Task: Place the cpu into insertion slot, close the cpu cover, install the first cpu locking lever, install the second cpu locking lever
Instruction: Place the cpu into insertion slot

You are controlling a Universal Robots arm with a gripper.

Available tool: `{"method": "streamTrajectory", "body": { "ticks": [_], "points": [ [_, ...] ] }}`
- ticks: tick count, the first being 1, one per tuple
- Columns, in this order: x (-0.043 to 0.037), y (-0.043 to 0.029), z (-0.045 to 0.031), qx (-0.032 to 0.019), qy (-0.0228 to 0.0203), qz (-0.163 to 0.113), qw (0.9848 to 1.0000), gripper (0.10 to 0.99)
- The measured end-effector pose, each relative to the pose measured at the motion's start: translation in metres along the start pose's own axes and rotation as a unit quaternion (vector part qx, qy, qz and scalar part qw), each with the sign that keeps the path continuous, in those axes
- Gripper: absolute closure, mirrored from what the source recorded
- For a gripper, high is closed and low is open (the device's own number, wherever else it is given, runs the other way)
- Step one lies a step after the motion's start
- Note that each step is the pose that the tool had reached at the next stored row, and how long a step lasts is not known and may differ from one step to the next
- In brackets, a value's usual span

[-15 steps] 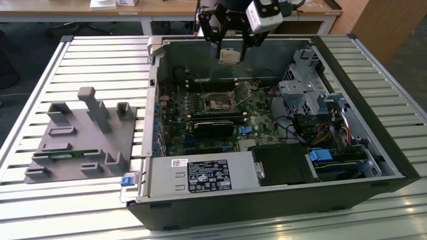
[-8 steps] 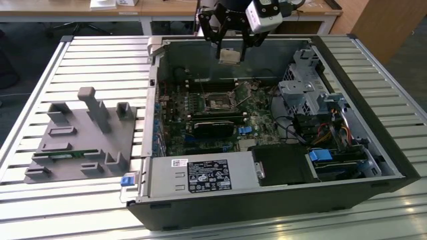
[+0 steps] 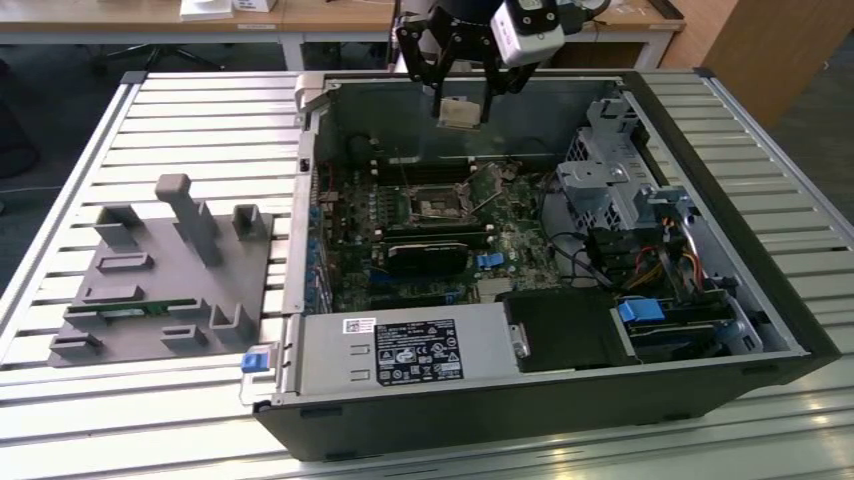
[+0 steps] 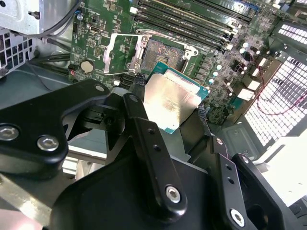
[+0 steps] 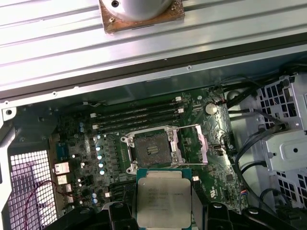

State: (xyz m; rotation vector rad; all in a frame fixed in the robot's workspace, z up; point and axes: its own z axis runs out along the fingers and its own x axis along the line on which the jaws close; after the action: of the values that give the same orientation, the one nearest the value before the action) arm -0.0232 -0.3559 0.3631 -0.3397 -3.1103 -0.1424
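Open black computer case [image 3: 534, 425] laid on its side on a slatted metal table [image 3: 200, 110]. On the exterior view's left, right beside the case, a grey moulded fixture [image 3: 160, 280] with upright posts. Inside the case: silver power supply [image 3: 334, 350] with a label along the near wall, blue latch [image 3: 254, 362] at its corner, black rectangular card [image 3: 427, 255] seated on the green motherboard [image 3: 521, 235], metal drive cage [image 3: 607, 190] on the exterior view's right. Long black memory slots [image 5: 136, 117] side by side, coin battery [image 5: 210, 108] near them, black cables [image 5: 259, 135] looping beside the board, perforated panel [image 5: 24, 177] at the case wall.
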Motion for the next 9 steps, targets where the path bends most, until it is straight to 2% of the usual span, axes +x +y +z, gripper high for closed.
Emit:
{"method": "streamTrajectory", "body": {
  "ticks": [9],
  "points": [
    [0.0, 0.0, 0.0, -0.0001, -0.0003, 0.004, 1.0, 0.545]
  ]
}}
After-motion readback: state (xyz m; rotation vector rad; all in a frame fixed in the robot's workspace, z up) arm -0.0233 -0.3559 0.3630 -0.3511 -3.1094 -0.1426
